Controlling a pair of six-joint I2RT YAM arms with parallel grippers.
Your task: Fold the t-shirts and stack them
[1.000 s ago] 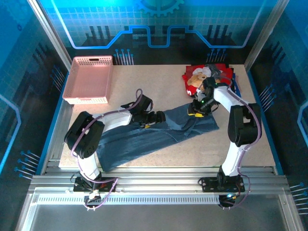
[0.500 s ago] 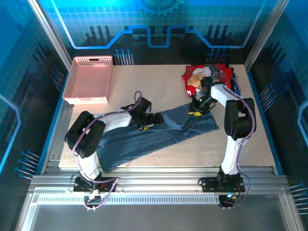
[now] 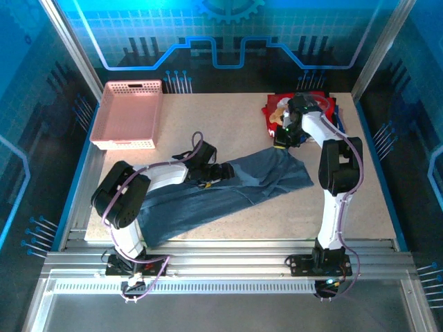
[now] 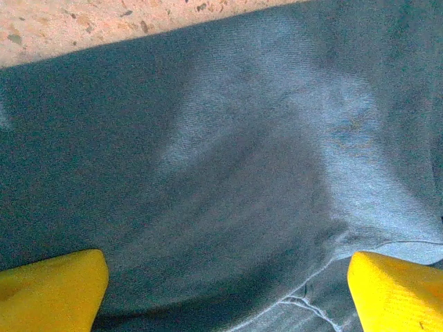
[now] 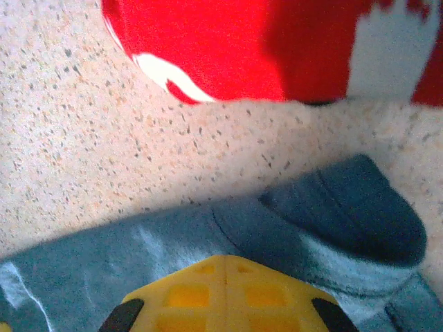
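The slate-blue t-shirt (image 3: 228,194) lies unheld under the closed right gripper at its far right edge, while the left gripper (image 3: 220,171) is held open over its far middle edge.

The shirt is spread diagonally across the table (image 3: 228,124). The red teddy-bear t-shirt (image 3: 271,117) lies folded just beyond its far right corner, and the pink basket (image 3: 128,114) sits well off its far left end. The right fingers are seen pressed together with no cloth between their tips. That hem could slip free if it is pulled hard. The red shirt could be nudged out of its fold if the right gripper moves further away. If only the right jaws clamp the blue shirt, the whole garment could be dragged rather than folded.
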